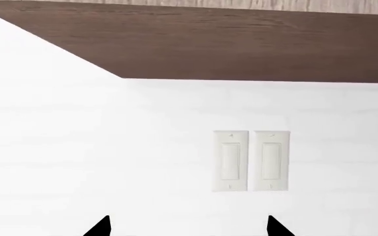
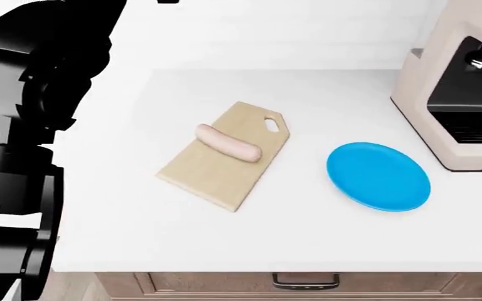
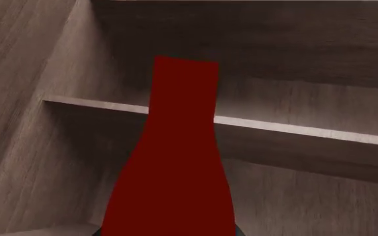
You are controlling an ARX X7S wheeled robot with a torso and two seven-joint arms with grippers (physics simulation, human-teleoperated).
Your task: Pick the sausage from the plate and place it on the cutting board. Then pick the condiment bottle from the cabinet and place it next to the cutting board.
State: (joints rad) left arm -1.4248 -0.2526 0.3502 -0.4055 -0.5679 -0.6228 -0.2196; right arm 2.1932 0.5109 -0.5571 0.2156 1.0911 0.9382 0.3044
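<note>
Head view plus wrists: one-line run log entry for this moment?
sausage: on cutting board | plate: empty | condiment bottle: inside cabinet, fills right wrist view | left gripper: open, faces wall switches

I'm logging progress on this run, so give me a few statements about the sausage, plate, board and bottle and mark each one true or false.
1. The sausage lies on the cutting board. True.
2. The plate holds food. False: it is bare.
3. The plate sits between the cutting board and the coffee machine. True.
4. The condiment bottle stands on the counter beside the board. False: the right wrist view shows it close up inside a wooden cabinet.
5. The left gripper holds the sausage. False: its tips are apart, facing wall switches.
</note>
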